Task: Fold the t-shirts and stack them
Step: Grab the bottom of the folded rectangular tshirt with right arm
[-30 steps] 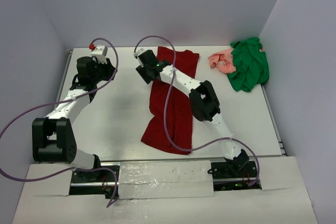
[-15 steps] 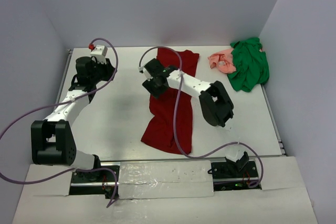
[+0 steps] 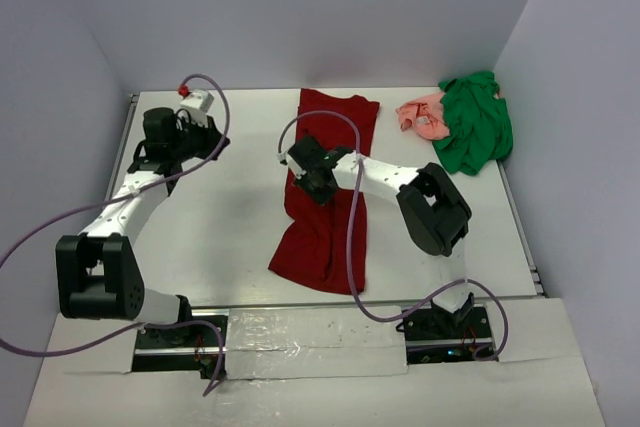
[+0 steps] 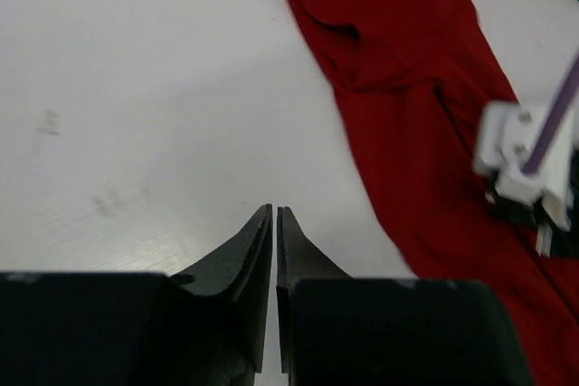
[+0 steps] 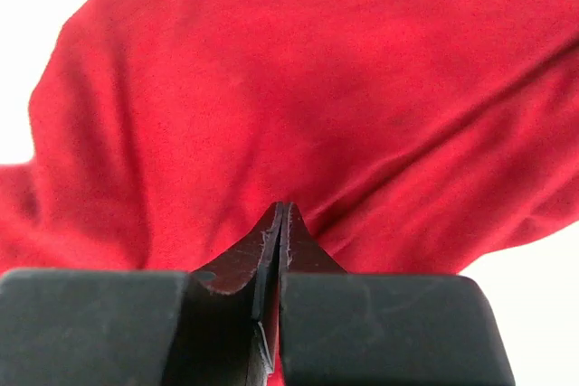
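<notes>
The maroon t-shirt [image 3: 335, 217] lies as a long narrow strip down the middle of the table. My right gripper [image 3: 316, 184] is at the middle of its width, about halfway along. In the right wrist view that gripper [image 5: 282, 207] is shut, its tips pressed into the red cloth [image 5: 317, 88], and a crease runs out from them. My left gripper [image 3: 215, 143] hovers over bare table left of the shirt. Its jaws [image 4: 274, 211] are closed to a thin slit with nothing between them. The green t-shirt [image 3: 475, 127] and the salmon-pink t-shirt [image 3: 422, 115] lie crumpled together at the far right.
The white table [image 3: 230, 217] is enclosed by grey walls at the back and both sides. Purple cables loop from both arms, and the right arm's cable [image 3: 352, 237] hangs over the maroon cloth. The right arm's wrist [image 4: 525, 155] shows at the right of the left wrist view.
My right gripper has slid toward the near side and right, from the shirt's left edge to its middle, and closed from wide open. The left gripper's jaws have narrowed. The left arm has barely moved.
</notes>
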